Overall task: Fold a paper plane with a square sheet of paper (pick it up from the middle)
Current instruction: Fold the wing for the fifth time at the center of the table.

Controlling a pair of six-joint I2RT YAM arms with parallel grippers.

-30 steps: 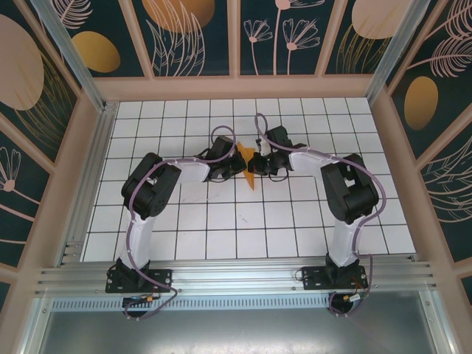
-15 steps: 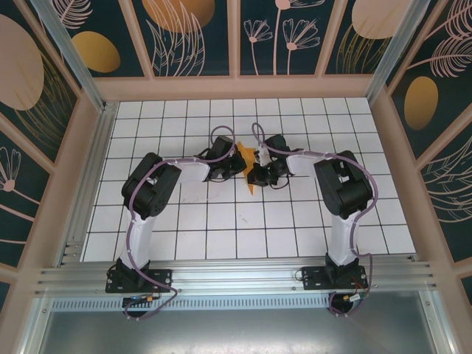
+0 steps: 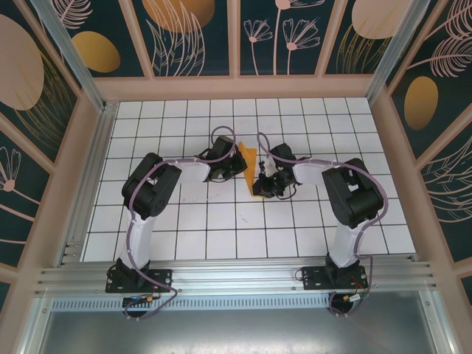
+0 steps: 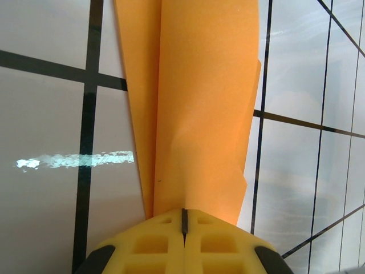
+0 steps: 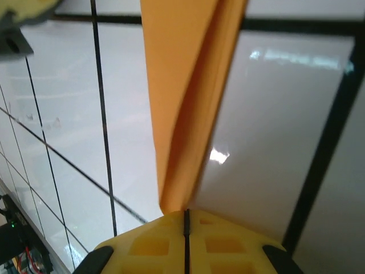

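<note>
Thin, limp and easily creased, the paper plane [image 3: 251, 161] is held over the middle of the surface [image 3: 221, 236]; its folded spine looks the firmest place to pinch. The left fingers [image 4: 149, 246] are closed tight on one end, the right fingers slightly open at the other. The wrist views show its layered folds, the top view both arms meeting

Robot lab cell: white gridded table [image 3: 184, 221], aluminium frame rail [image 3: 236, 274], botanical-print wall panels [image 3: 280, 37].
</note>
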